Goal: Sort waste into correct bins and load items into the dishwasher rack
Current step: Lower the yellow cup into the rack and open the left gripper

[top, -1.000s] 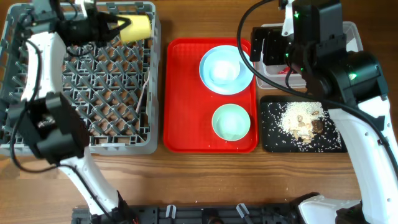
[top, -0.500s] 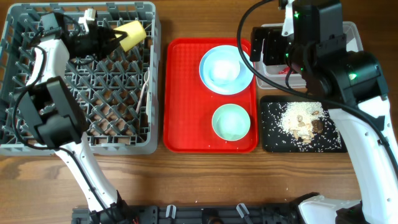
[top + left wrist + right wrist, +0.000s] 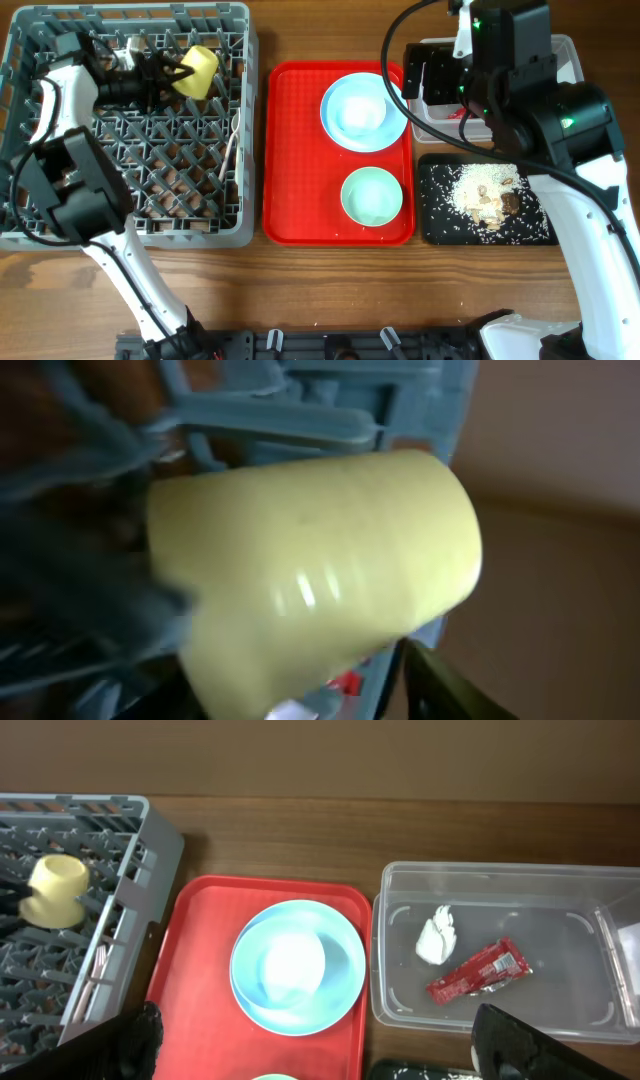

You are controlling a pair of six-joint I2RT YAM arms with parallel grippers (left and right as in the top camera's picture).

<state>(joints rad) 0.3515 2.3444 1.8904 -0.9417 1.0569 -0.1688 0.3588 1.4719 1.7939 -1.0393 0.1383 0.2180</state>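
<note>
The small yellow cup [image 3: 197, 72] [image 3: 320, 560] lies tilted on the pegs at the far right of the grey dishwasher rack [image 3: 60, 215]. My left gripper [image 3: 170, 72] [image 3: 290, 690] is open, its fingers flanking the cup's base, with a gap showing at one finger. My right gripper [image 3: 425, 85] [image 3: 325, 1045] hangs wide open and empty over the left part of the clear tub [image 3: 400, 920]. In the tub lie the white napkin [image 3: 436, 935] and red wrapper [image 3: 478, 972]. The light blue plate [image 3: 363, 110] and mint bowl [image 3: 371, 195] sit on the red tray. White cutlery [image 3: 235, 140] lies in the rack.
The red serving tray [image 3: 290, 150] lies between the rack and the bins. The black tray [image 3: 435, 225] at the near right holds rice-like scraps [image 3: 485, 190]. The right arm's body hangs over the clear tub. Bare wooden tabletop runs along the front.
My left gripper has opened and moved down. The yellow cup has come down from the rack's far right corner onto the pegs. The right arm is still.
</note>
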